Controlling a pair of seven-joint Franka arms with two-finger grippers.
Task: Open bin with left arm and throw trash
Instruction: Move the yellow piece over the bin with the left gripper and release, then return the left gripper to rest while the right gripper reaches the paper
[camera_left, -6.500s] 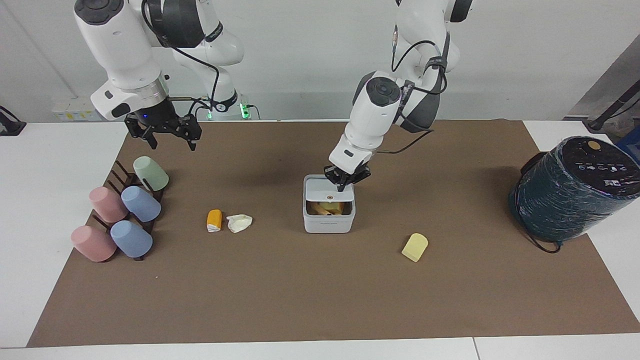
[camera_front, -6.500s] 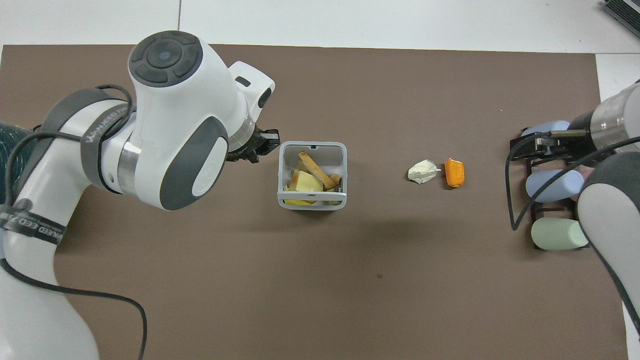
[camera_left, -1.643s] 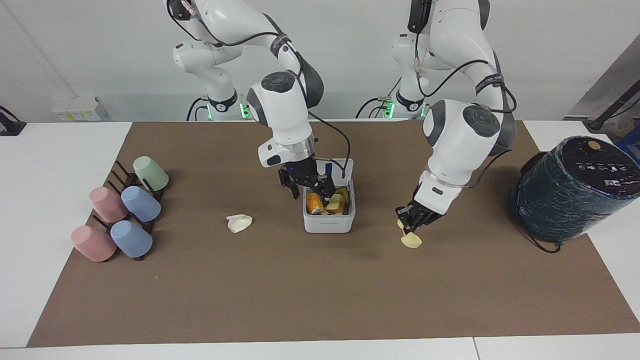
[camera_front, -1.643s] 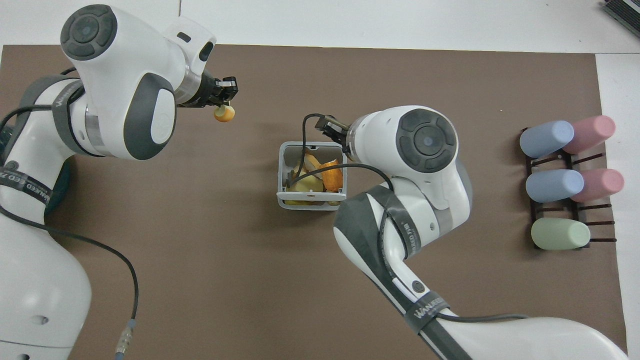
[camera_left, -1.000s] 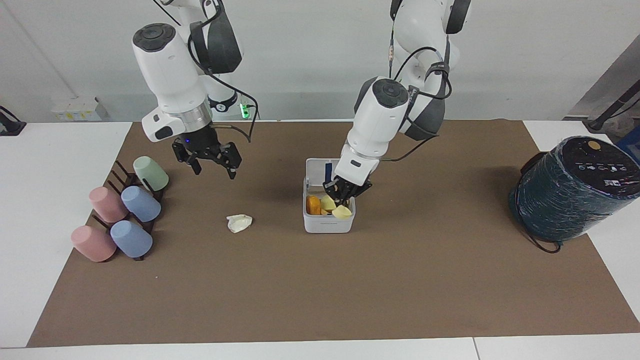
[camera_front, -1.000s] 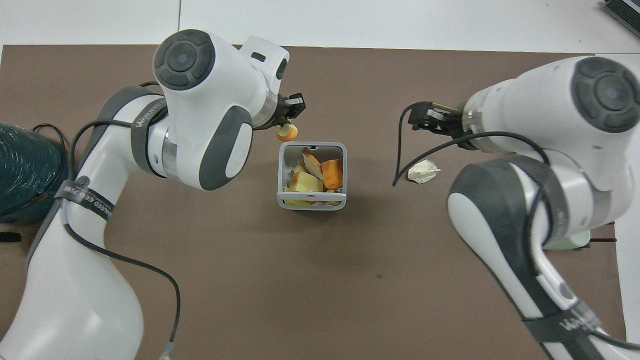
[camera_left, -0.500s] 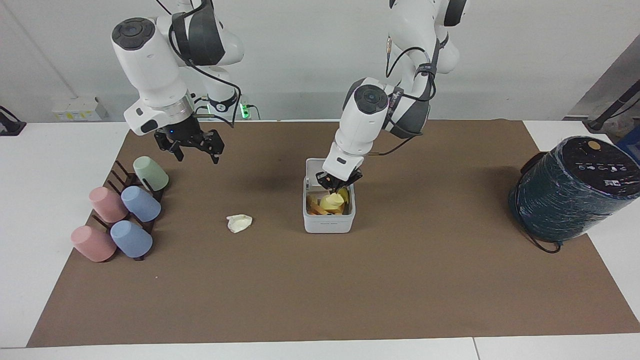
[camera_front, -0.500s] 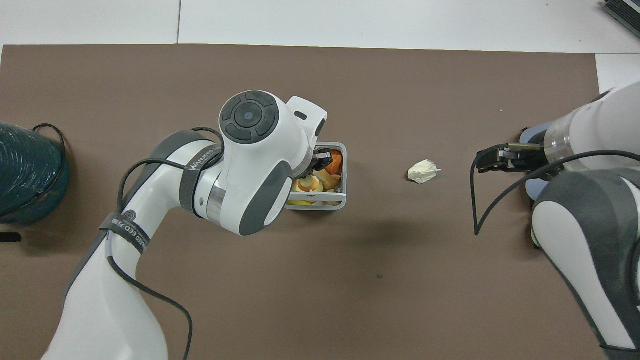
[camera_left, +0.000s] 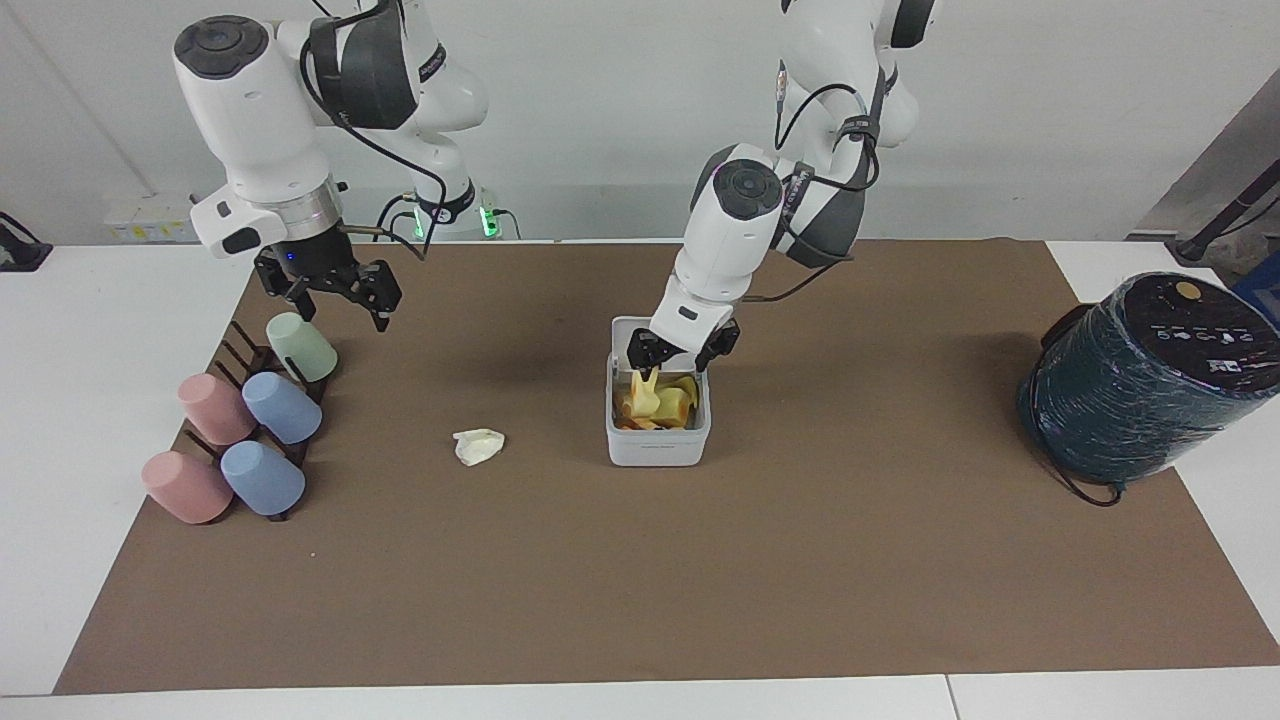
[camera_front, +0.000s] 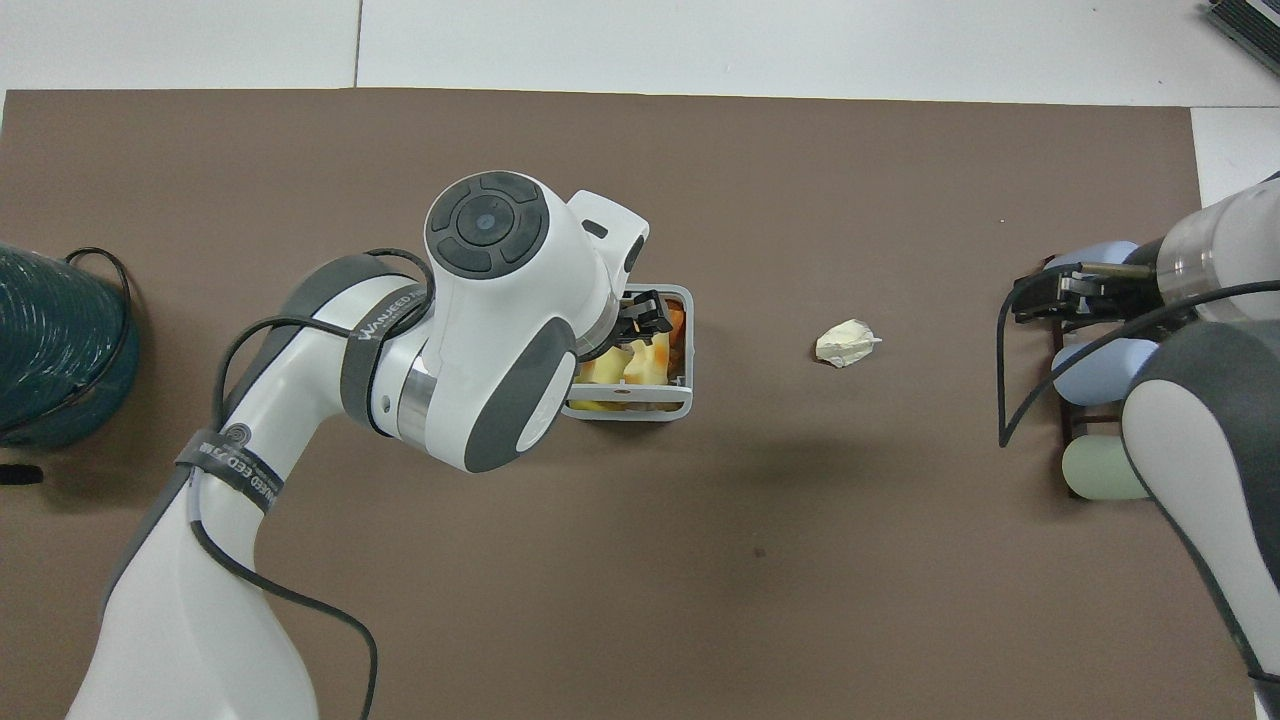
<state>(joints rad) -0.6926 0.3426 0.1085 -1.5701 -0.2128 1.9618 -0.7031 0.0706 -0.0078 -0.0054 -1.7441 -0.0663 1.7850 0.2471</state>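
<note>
The white bin (camera_left: 657, 447) stands mid-mat with its lid upright on the side nearer the robots; it also shows in the overhead view (camera_front: 626, 408). My left gripper (camera_left: 680, 352) hangs open just above the bin's opening, also seen from overhead (camera_front: 646, 312). The pale yellow chunk (camera_left: 649, 392) lies in the bin below it, free of the fingers, among other scraps with some orange (camera_front: 676, 322). The crumpled white paper wad (camera_left: 479, 446) lies on the mat beside the bin, toward the right arm's end. My right gripper (camera_left: 340, 298) is open and empty, raised over the cup rack's edge.
A rack of pastel cups (camera_left: 250, 425) lies at the right arm's end of the mat. A large dark teal wrapped cylinder (camera_left: 1150, 380) stands at the left arm's end. The brown mat (camera_left: 640, 580) covers the table.
My left gripper has opened and let the yellow chunk drop into the bin. My right gripper has moved farther toward the cup rack, still empty.
</note>
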